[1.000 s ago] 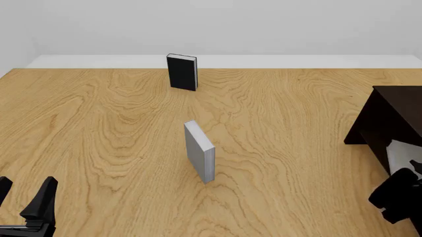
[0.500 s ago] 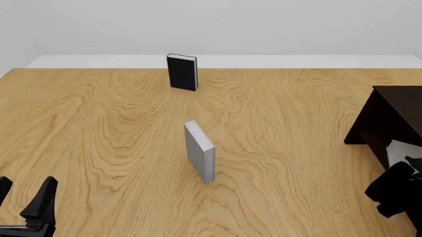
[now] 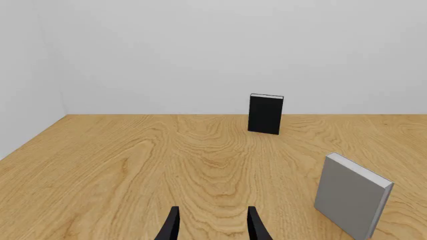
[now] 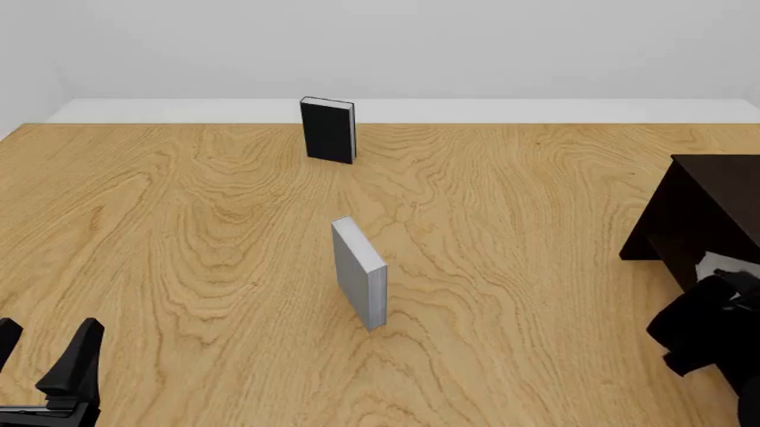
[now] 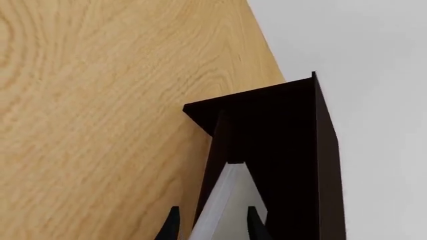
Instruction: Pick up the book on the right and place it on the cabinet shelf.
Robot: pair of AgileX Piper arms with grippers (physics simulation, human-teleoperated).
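The light-grey book (image 5: 230, 207) stands inside the very dark cabinet shelf (image 5: 293, 130) at the table's right edge. In the front view only a pale sliver of the book (image 4: 715, 263) shows in the cabinet (image 4: 700, 209), behind my right arm (image 4: 703, 336). My right gripper (image 5: 212, 226) is at the book. Its fingers straddle the book at full spread, with a gap on one side. My left gripper (image 4: 42, 354) is open and empty at the near left corner; it also shows in the left wrist view (image 3: 212, 226).
A second grey book (image 4: 359, 273) stands upright mid-table; it also shows in the left wrist view (image 3: 352, 195). A black book (image 4: 327, 130) stands near the far edge, also in the left wrist view (image 3: 266, 113). The cabinet fills the right edge.
My right arm has drifted a little left and up in the front view and covers more of the pale book in the cabinet. The left arm and the other books have not moved.
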